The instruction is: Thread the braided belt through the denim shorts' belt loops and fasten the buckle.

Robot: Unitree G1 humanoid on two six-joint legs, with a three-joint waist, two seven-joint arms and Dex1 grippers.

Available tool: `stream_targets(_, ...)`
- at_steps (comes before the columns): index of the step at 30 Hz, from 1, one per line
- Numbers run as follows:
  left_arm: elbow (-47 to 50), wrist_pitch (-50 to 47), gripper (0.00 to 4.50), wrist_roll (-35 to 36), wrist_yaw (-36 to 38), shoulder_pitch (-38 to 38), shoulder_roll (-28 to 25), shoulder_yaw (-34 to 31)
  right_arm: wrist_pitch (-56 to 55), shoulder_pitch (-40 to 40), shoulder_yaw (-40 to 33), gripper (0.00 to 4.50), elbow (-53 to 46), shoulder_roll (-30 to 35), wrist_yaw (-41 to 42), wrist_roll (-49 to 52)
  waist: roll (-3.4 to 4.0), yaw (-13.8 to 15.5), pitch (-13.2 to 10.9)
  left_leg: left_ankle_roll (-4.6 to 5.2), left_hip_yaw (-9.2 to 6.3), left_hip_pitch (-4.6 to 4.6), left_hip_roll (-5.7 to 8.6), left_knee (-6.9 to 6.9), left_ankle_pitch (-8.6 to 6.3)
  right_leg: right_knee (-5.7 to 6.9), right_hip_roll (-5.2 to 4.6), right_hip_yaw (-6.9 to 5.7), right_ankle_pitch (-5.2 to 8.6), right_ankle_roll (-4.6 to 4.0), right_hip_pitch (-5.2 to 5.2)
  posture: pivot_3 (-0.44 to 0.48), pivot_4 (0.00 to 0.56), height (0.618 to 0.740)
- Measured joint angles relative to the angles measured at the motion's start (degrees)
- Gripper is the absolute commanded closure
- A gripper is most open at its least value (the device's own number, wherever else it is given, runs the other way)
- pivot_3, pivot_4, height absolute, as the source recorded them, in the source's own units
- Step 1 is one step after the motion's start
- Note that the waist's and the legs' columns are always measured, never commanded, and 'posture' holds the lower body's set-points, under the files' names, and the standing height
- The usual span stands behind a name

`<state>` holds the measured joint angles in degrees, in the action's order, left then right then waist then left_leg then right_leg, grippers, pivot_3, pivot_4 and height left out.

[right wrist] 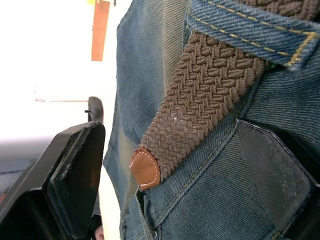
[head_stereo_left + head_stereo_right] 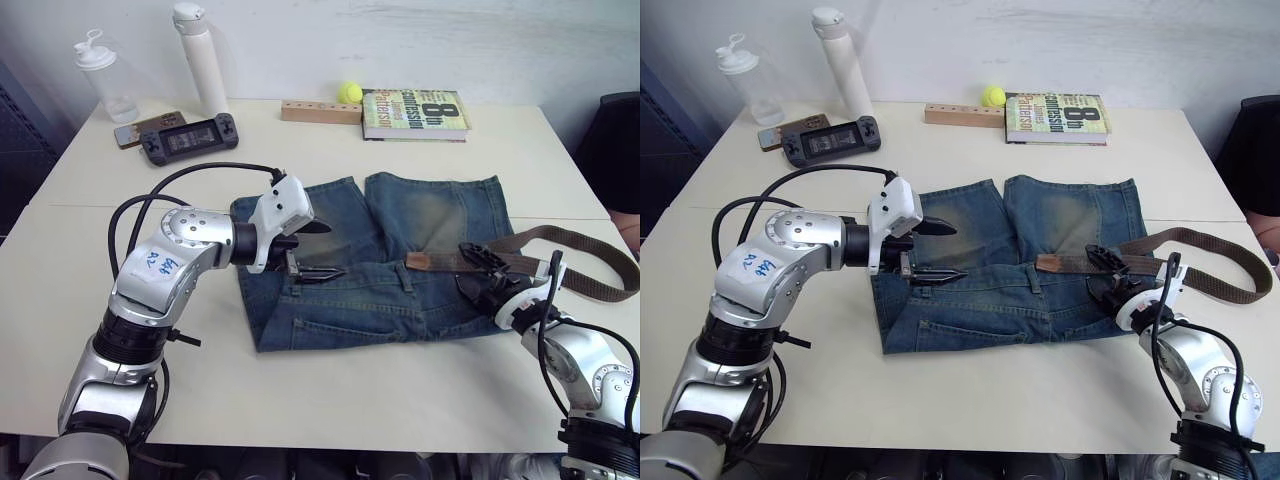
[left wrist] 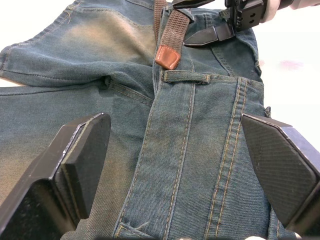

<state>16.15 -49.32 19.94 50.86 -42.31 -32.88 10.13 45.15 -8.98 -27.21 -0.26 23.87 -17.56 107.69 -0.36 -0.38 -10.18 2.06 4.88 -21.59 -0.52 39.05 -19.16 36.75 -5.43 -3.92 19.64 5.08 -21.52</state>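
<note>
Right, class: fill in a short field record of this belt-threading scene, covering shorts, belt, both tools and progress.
Shorts: faded blue denim shorts lying flat on the white table.
Belt: brown braided belt, tan leather tip passed under one denim belt loop.
Next loop: second belt loop just ahead of the tip, not yet threaded.
Left tool: open, over the waistband.
Right tool: open, astride the belt.

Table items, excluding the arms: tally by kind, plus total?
Bottles: 2, clear shaker, white flask
Electronics: 2, phone, handheld console
Book: 1
Wood block: 1
Ball: 1
Clothing: 2, shorts, belt
Total: 9
</note>
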Motion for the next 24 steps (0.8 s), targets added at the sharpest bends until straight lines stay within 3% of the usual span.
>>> stream_targets(14, -0.04, 0.27, 0.0, -0.01, 0.0, -0.06, -1.1, 0.04, -0.11, -3.88, 1.29, 0.06, 3.41, -2.46, 6.67, -5.77, 0.01, 0.06, -0.01, 0.0, 0.0, 0.0, 0.0, -0.07, 0.0, -0.09, 0.0, 0.0, 0.0, 0.0, -0.01, 0.0, 0.15, 0.738)
stream_targets(17, -0.03, 0.29, 0.0, -0.01, -0.04, -0.06, -1.14, 0.08, -0.36, -4.59, 1.44, 0.85, 5.48, -3.42, 9.85, -8.74, 0.01, -0.08, -0.01, 0.0, 0.01, 0.02, 0.0, -0.07, 0.0, -0.08, 0.0, 0.01, 0.0, 0.0, 0.01, 0.0, 0.15, 0.738)
stream_targets(24, -0.08, 0.4, 0.0, -0.03, -0.17, -0.05, -1.29, 0.13, -2.7, -7.57, 1.15, 4.29, 9.22, -5.88, 17.23, -15.69, -0.15, -0.65, 0.09, 0.0, 0.01, 0.09, -0.01, -0.06, 0.0, -0.06, 0.0, 0.02, 0.0, 0.0, 0.08, 0.0, 0.15, 0.738)
